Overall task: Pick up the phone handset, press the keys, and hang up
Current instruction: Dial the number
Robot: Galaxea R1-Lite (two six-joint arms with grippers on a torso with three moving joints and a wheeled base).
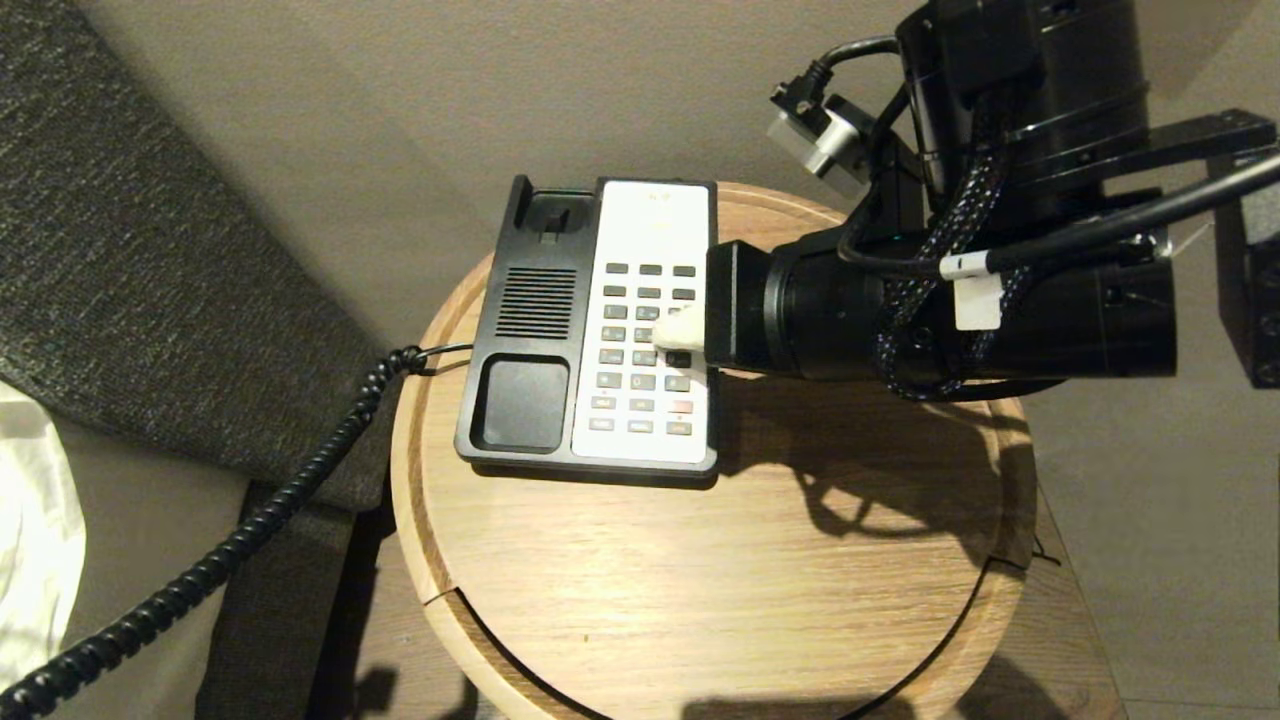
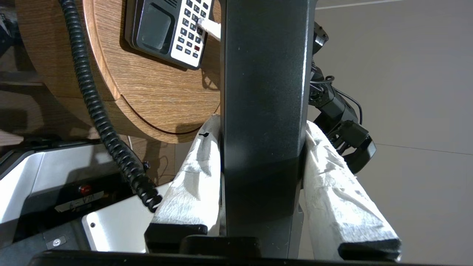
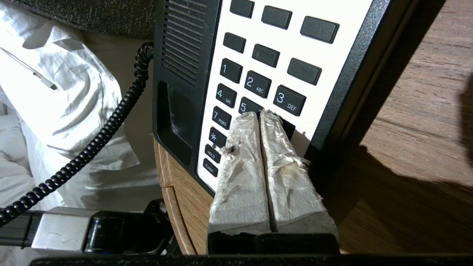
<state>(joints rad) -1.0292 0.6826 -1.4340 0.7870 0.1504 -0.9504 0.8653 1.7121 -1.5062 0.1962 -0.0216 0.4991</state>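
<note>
The phone handset [image 2: 264, 92] is a long glossy black bar, out of the head view. My left gripper [image 2: 262, 125] is shut on it, one white-wrapped finger on each side, off the table's near side. Its black coiled cord [image 1: 300, 480] runs from the phone base [image 1: 530, 300] down to the lower left. The base sits on the round wooden table [image 1: 700, 580] with its cradle empty. My right gripper [image 3: 260, 112] is shut with nothing in it. It reaches in from the right, and its tips rest on the keypad [image 1: 645, 380] beside the 5 key.
A grey upholstered seat [image 1: 150, 250] and white cloth [image 1: 30, 520] lie left of the table. The right arm [image 1: 950, 310] crosses above the table's right half. Part of my own base [image 2: 55, 173] shows below the table edge in the left wrist view.
</note>
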